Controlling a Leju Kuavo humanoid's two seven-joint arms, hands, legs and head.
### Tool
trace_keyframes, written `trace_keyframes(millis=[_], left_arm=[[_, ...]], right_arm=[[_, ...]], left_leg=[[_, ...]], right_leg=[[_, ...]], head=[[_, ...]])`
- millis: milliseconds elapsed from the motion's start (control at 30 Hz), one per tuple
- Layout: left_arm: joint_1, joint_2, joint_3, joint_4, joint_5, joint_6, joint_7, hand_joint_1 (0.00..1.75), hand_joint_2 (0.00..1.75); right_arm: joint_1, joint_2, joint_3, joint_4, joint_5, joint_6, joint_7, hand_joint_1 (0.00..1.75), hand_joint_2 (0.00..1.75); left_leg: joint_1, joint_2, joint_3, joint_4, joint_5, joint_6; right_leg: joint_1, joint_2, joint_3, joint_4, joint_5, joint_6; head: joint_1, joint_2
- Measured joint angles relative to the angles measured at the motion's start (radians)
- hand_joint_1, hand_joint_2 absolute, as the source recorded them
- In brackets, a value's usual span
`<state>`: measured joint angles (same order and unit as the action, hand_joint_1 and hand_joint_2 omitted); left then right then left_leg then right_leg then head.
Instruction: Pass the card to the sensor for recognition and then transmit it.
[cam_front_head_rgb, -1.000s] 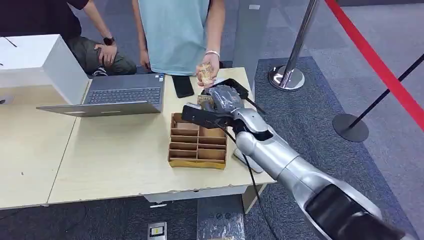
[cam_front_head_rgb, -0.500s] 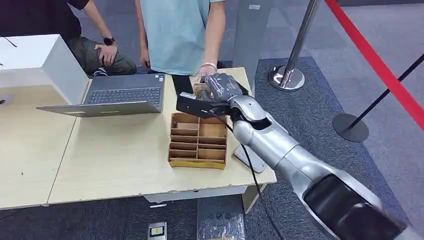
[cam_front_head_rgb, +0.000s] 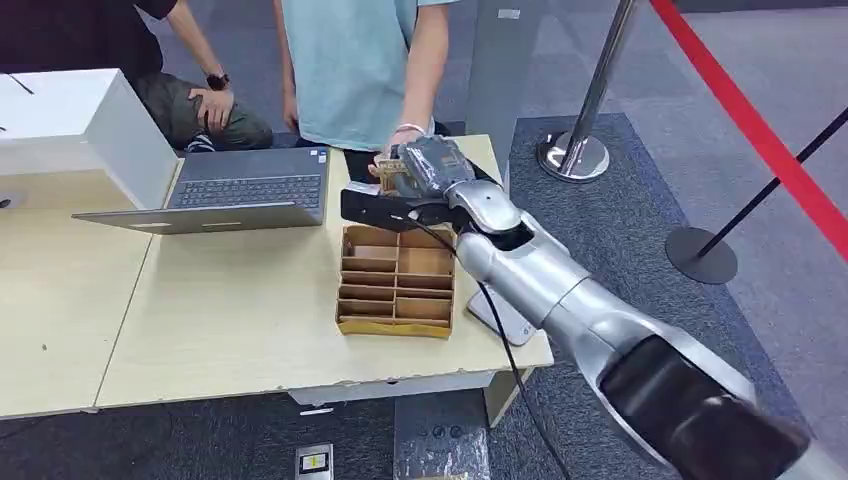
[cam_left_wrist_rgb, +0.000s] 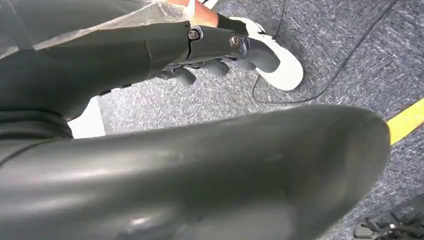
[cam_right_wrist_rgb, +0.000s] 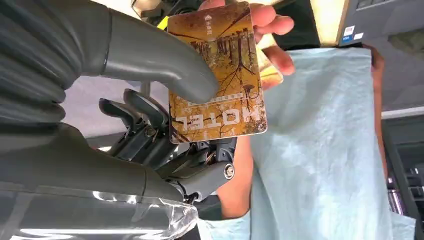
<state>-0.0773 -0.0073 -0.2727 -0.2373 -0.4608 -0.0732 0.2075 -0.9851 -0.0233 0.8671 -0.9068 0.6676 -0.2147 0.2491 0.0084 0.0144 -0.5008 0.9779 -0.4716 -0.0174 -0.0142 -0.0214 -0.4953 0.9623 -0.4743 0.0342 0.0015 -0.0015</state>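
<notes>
Head view – right robot hand (cam_front_head_rgb: 425, 168): reaches over the far edge of the table (cam_front_head_rgb: 230, 320), beyond the wooden divider tray (cam_front_head_rgb: 396, 280), meeting a person's hand (cam_front_head_rgb: 392, 160) in front of the light blue shirt.
Head view – card (cam_front_head_rgb: 400, 178): a small gold patch at the fingers; its orientation is too small to read here.
Left wrist view – left robot hand (cam_left_wrist_rgb: 215, 50): hangs over grey carpet, fingers extended, nothing held.
Right wrist view – grip: the right robot hand pins the gold "HOTEL" card (cam_right_wrist_rgb: 217, 75) with the thumb (cam_right_wrist_rgb: 165, 65) on the printed face and dark fingers (cam_right_wrist_rgb: 145, 125) behind.
Right wrist view – person: their fingertips (cam_right_wrist_rgb: 272, 30) touch the card's far edge, so both hold it.
Card axis: long axis runs crosswise to the thumb, a long side toward the person, face toward the wrist camera.
Step, as you should judge it: handover. Hold the wrist steady, keep the card edge offered, and ease the thumb only once their pinch looks firm; don't pull back early.
</notes>
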Motion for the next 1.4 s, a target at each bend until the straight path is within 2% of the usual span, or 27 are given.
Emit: trace_keyframes(millis=[600,633,667,700,733,767,800,833,867,1400], left_arm=[[0.000,0.000,-0.010,0.000,-0.008,0.000,0.004,0.00,0.00],[0.000,0.000,-0.012,0.000,-0.007,0.000,0.005,0.00,0.00],[0.000,0.000,-0.013,0.000,-0.007,0.000,0.005,0.00,0.00],[0.000,0.000,-0.014,0.000,-0.007,0.000,0.005,0.00,0.00],[0.000,0.000,-0.014,0.000,-0.006,0.000,0.006,0.00,0.00],[0.000,0.000,-0.014,0.000,-0.005,0.000,0.006,0.00,0.00],[-0.001,0.000,-0.015,0.000,-0.003,0.000,0.005,0.00,0.00],[-0.001,0.000,-0.015,0.000,-0.001,0.000,0.005,0.00,0.00],[-0.001,0.000,-0.016,0.000,0.001,0.000,0.004,0.00,0.00],[0.000,0.002,-0.026,0.000,0.017,0.000,0.005,0.00,0.00]], right_arm=[[-0.022,0.029,0.021,0.059,0.037,-0.030,-0.017,1.75,1.75],[-0.031,0.034,0.022,0.071,0.039,-0.024,-0.019,1.68,1.75],[-0.031,0.037,0.024,0.077,0.042,-0.024,-0.019,1.75,1.75],[-0.031,0.040,0.026,0.081,0.044,-0.024,-0.019,1.73,1.75],[-0.031,0.042,0.028,0.085,0.046,-0.024,-0.020,1.68,1.75],[-0.031,0.045,0.030,0.089,0.047,-0.024,-0.023,1.45,1.75],[-0.031,0.048,0.032,0.093,0.048,-0.024,-0.026,0.84,1.75],[-0.030,0.050,0.033,0.097,0.048,-0.024,-0.029,0.84,1.75],[-0.029,0.053,0.036,0.102,0.047,-0.026,-0.032,0.00,1.75],[-0.014,0.069,0.037,0.137,0.032,-0.036,-0.050,0.00,1.75]], left_leg=[[0.000,0.000,0.000,0.000,0.000,0.000],[0.000,0.000,0.000,0.000,0.000,0.000],[0.000,0.000,0.000,0.000,0.000,0.000],[0.000,0.000,0.000,0.000,0.000,0.000],[0.000,0.000,0.000,0.000,0.000,0.000],[0.000,0.000,0.000,0.000,0.000,0.000],[0.000,0.000,0.000,0.000,0.000,0.000],[0.000,0.000,0.000,0.000,0.000,0.000],[0.000,0.000,0.000,0.000,0.000,0.000],[0.000,0.000,0.000,0.000,0.000,0.000]], right_leg=[[0.000,0.000,0.000,0.000,0.000,0.000],[0.000,0.000,0.000,0.000,0.000,0.000],[0.000,0.000,0.000,0.000,0.000,0.000],[0.000,0.000,0.000,0.000,0.000,0.000],[0.000,0.000,0.000,0.000,0.000,0.000],[0.000,0.000,0.000,0.000,0.000,0.000],[0.000,0.000,0.000,0.000,0.000,0.000],[0.000,0.000,0.000,0.000,0.000,0.000],[0.000,0.000,0.000,0.000,0.000,0.000],[0.000,0.000,0.000,0.000,0.000,0.000]], head=[[0.000,0.000],[0.000,0.000],[0.000,0.000],[0.000,0.000],[0.000,0.000],[0.000,0.000],[0.000,0.000],[0.000,0.000],[-0.001,0.000],[0.000,0.000]])
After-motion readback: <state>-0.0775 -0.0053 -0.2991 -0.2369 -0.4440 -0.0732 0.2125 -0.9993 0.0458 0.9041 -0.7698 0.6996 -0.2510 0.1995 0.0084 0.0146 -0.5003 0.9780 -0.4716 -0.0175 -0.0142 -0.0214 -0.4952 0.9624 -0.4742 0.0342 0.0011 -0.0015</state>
